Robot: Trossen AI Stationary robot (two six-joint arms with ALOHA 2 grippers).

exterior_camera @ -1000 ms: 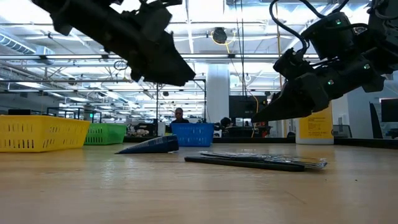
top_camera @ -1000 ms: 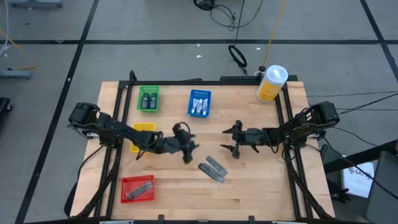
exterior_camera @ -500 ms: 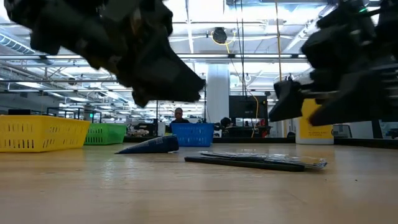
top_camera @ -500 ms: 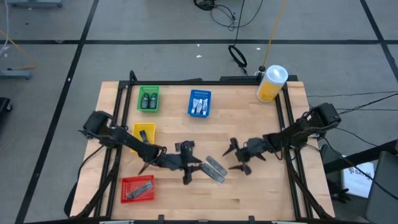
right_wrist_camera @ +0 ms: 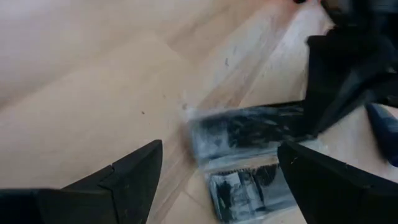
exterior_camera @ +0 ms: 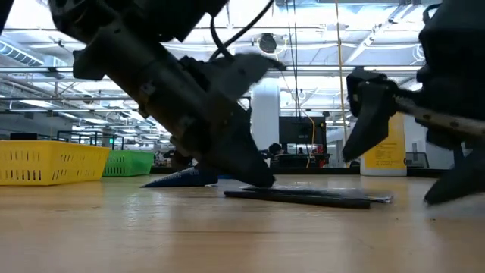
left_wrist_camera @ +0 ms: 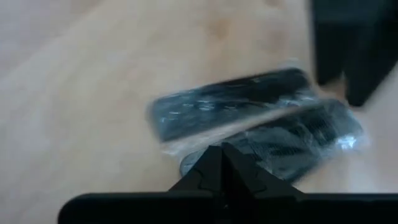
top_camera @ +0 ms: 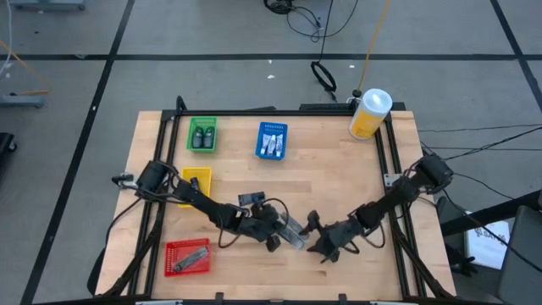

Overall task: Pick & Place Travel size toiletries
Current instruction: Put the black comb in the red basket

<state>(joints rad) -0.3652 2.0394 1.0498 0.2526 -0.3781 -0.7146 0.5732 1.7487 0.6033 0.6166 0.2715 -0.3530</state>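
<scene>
Left hand: lowered to the desk near its front middle, fingers pressed together into a single point, tip resting at the edge of the two grey packets; whether it has pinched the wrapper cannot be told. Right hand: just beside the same packets on the opposite side, fingers spread wide, nothing between them. Grey packets: two flat clear-wrapped items with dark contents, lying side by side and touching, flat on the desk between the two hands. Dark tapered tube: on the desk behind the packets, seen in the low view. Red tray: front left, holds a grey packet. Yellow tray: left side, partly under the left arm. Green tray: rear left, holds two dark little bottles. Blue tray: rear middle, holds whitish tubes. Yellow canister, white lid: rear right corner.
</scene>
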